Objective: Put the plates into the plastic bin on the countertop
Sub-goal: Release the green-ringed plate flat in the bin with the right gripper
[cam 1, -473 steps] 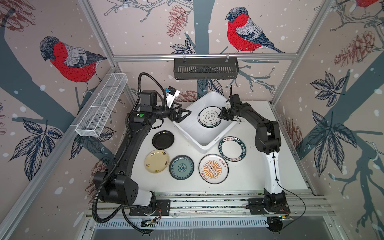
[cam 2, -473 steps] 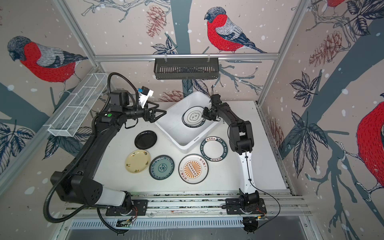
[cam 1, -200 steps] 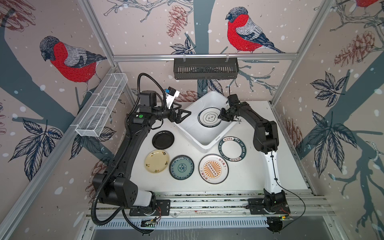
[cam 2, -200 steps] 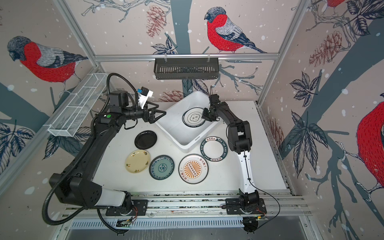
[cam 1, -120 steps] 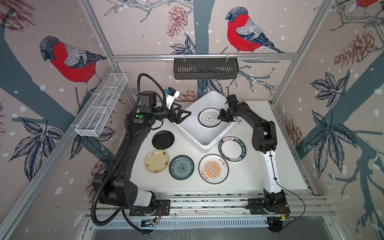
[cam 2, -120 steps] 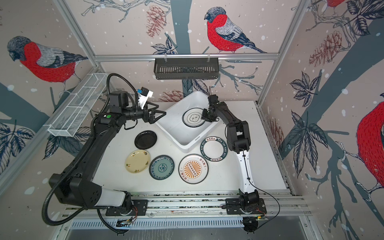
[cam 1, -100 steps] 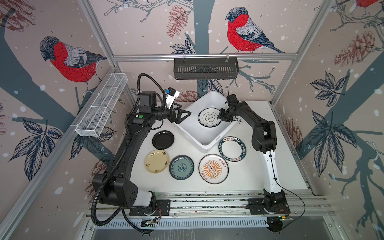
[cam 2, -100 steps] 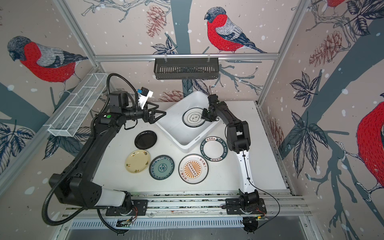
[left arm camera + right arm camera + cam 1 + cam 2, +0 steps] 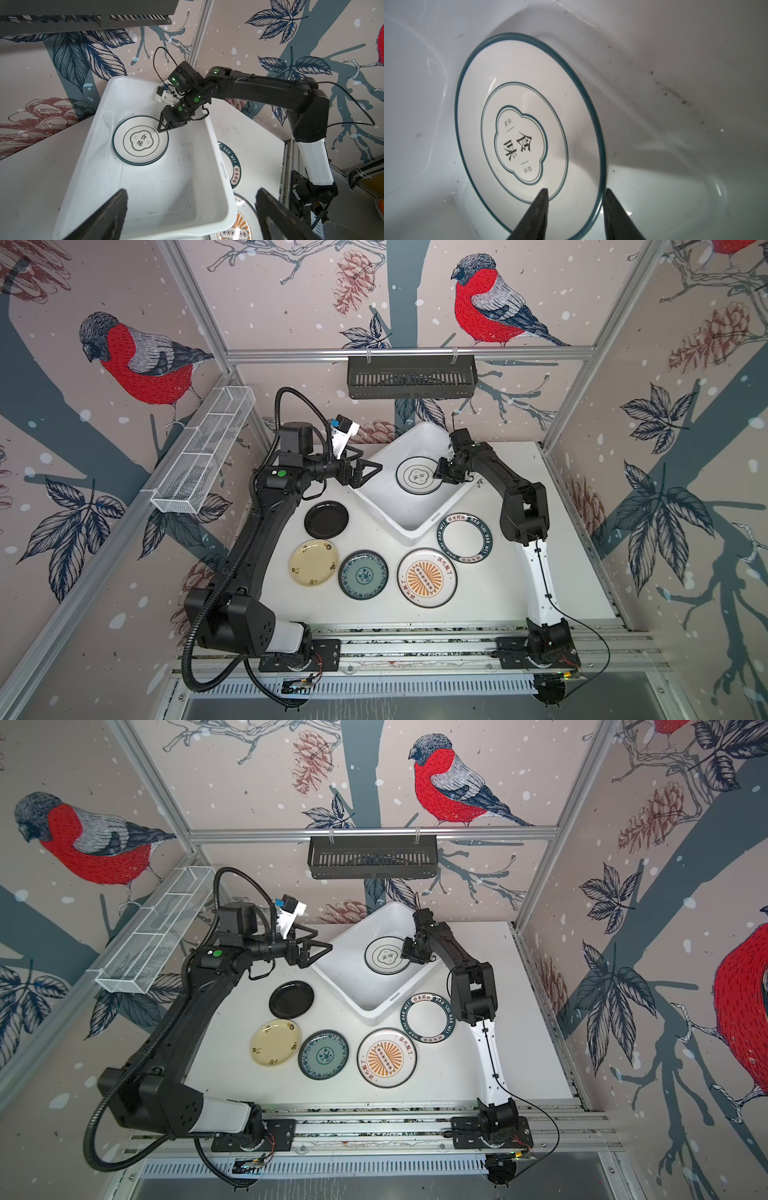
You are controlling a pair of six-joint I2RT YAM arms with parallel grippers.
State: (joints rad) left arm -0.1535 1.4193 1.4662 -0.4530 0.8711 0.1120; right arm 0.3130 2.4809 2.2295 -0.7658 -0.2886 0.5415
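Countertop [image 9: 519, 593]: lettered plate [image 9: 464, 537] reads "HAO WEI" | bin [image 9: 399, 510]: white plate [image 9: 417, 475] reads 食味 | right gripper [image 9: 576, 190] parted astride its rim | left gripper [image 9: 191, 192] spread wide

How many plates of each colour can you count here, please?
Black round plate: 1
Cream-yellow round plate: 1
Teal round plate with blue rim: 1
White round plate with orange sunburst: 1
White round plate with green-lettered rim: 1
White round plate with thin dark ring, in the white plastic bin: 1
Total: 6 in plain view; a second rim shows beneath the last.
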